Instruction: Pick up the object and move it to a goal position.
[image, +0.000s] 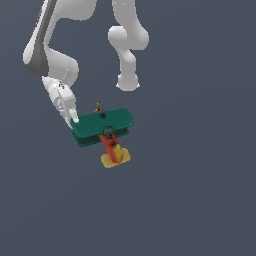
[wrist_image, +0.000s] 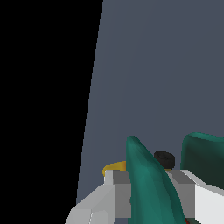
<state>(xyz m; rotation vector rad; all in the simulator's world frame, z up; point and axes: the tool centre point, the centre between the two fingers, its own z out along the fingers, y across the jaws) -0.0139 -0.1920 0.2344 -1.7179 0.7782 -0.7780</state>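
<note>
The small toy biplane with broad teal-green wings, a red-orange fuselage and a yellow tail (image: 106, 131) sits near the middle of the exterior view against the plain dark grey-blue worktop (image: 200, 190); whether it rests on that surface or is raised off it cannot be told. Its tiny propeller points toward the top of the exterior view and its yellow tail toward the bottom.

The white arm reaches down from the upper part of the exterior view's left, and its white end effector (image: 75, 121) meets the wing tip on the exterior view's left. In the wrist view, the grey-white fingers (wrist_image: 114, 192) sit on either side of a teal wing edge (wrist_image: 148, 183), closed against it, with a second teal wing beside them.
</note>
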